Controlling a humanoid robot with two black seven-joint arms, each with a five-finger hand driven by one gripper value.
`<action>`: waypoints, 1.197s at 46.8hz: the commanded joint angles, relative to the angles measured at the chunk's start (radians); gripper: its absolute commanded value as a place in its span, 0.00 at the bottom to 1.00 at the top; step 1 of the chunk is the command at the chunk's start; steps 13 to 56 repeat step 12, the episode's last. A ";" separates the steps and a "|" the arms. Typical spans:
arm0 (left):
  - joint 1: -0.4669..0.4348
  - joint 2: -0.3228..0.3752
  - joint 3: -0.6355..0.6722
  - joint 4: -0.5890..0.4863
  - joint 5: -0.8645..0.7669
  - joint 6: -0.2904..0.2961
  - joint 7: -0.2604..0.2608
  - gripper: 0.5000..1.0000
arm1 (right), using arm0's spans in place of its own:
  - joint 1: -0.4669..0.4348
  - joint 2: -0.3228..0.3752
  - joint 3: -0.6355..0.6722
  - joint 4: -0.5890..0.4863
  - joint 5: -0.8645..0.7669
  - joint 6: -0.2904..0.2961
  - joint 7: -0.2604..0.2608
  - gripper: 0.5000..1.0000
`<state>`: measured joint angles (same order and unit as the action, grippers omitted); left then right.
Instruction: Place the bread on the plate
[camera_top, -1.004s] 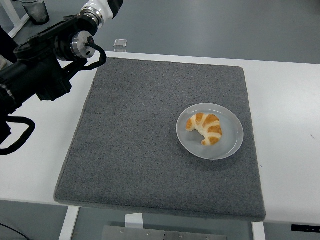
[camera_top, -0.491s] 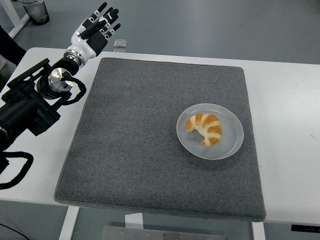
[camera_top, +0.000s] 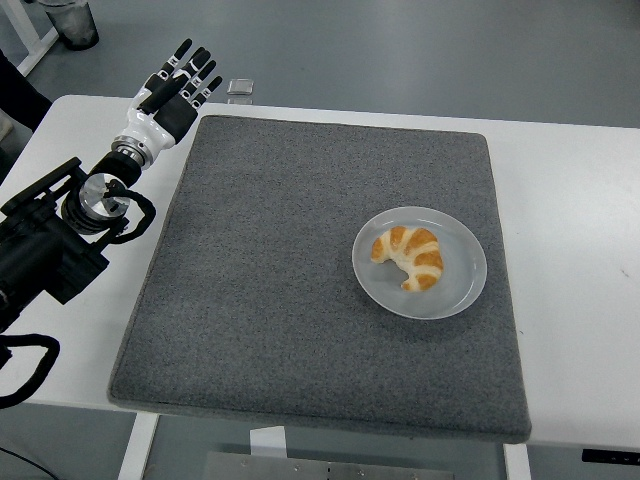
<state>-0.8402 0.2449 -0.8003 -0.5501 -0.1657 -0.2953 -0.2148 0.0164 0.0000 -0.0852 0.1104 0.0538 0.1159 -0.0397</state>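
Note:
A golden croissant (camera_top: 410, 256) with pale stripes lies on a round grey plate (camera_top: 462, 290). The plate sits on the right half of a dark grey mat (camera_top: 270, 280). My left hand (camera_top: 172, 88) is far from it, over the table's far left corner just beyond the mat's corner. Its fingers are stretched out straight and hold nothing. The black left arm (camera_top: 55, 245) runs back to the left edge of the picture. No right arm shows.
The white table (camera_top: 570, 240) extends past the mat on both sides. A small clear object (camera_top: 238, 88) lies at the table's far edge near my left hand. A dark bin (camera_top: 72, 22) stands on the floor at the top left.
My left arm has drawn back toward the left and lower in the picture. The hand, partly out of sight at first, now shows with straight fingers. Croissant and plate have not moved.

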 joint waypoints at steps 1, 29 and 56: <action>0.003 -0.001 -0.002 -0.004 -0.002 -0.002 -0.003 1.00 | -0.001 0.000 0.002 0.000 0.008 -0.001 0.001 0.90; 0.003 -0.006 -0.023 -0.011 -0.002 -0.011 -0.005 1.00 | -0.003 0.000 0.007 0.000 0.015 -0.002 0.003 0.90; 0.003 -0.006 -0.023 -0.011 -0.002 -0.011 -0.005 1.00 | -0.003 0.000 0.007 0.000 0.015 -0.002 0.003 0.90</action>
